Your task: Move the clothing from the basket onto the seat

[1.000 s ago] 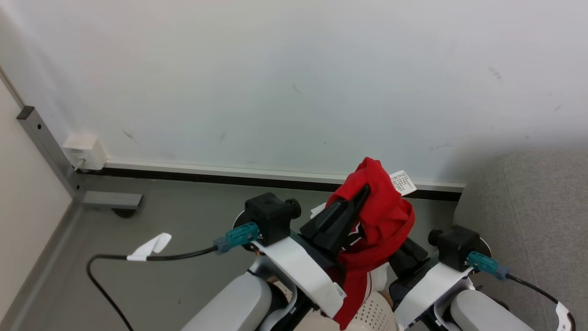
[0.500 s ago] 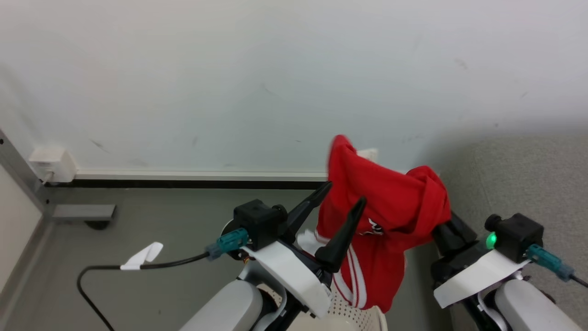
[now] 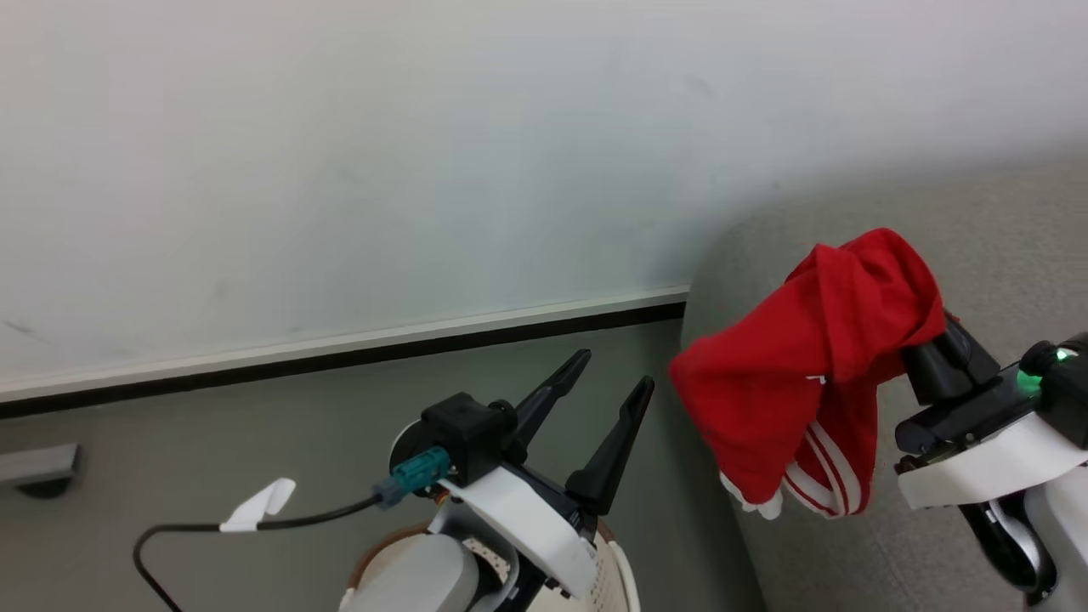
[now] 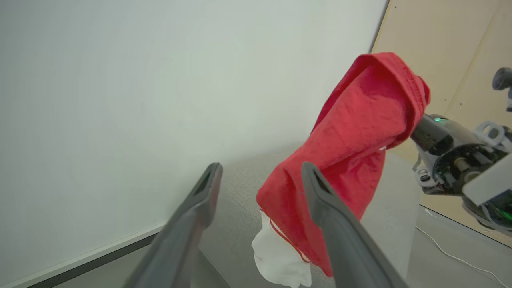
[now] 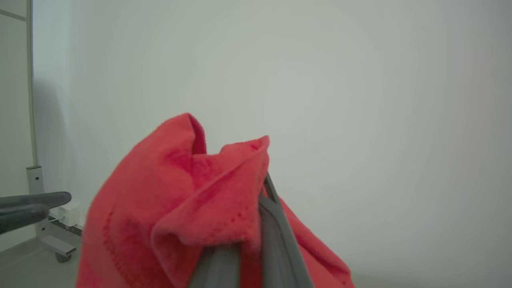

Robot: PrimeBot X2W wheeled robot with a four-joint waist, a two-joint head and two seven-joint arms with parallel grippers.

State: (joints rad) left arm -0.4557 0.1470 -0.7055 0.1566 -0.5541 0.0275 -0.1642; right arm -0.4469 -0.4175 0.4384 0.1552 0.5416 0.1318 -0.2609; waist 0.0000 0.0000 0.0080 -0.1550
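The red clothing (image 3: 816,357) with white stripe trim hangs in the air, draped over my right gripper (image 3: 931,357), which is shut on it with its fingers buried in the fabric. It dangles in front of the rounded end of the grey seat (image 3: 1003,229). In the right wrist view the cloth (image 5: 180,200) covers the fingers (image 5: 276,228). My left gripper (image 3: 614,370) stands open and empty, left of the garment and apart from it. From the left wrist the clothing (image 4: 360,132) hangs beyond the open fingers (image 4: 320,196). The basket (image 3: 619,578) peeks out under my left arm.
A white wall with a dark skirting strip (image 3: 340,357) runs behind. Grey floor lies between the wall and me. A black cable with a white tag (image 3: 255,506) trails from my left wrist. A grey metal foot (image 3: 34,467) sits at the far left.
The camera has swung right, bringing the seat into view. My left gripper opened and let go of the clothing. My right gripper carried it rightward, away from the left gripper, to the seat's end.
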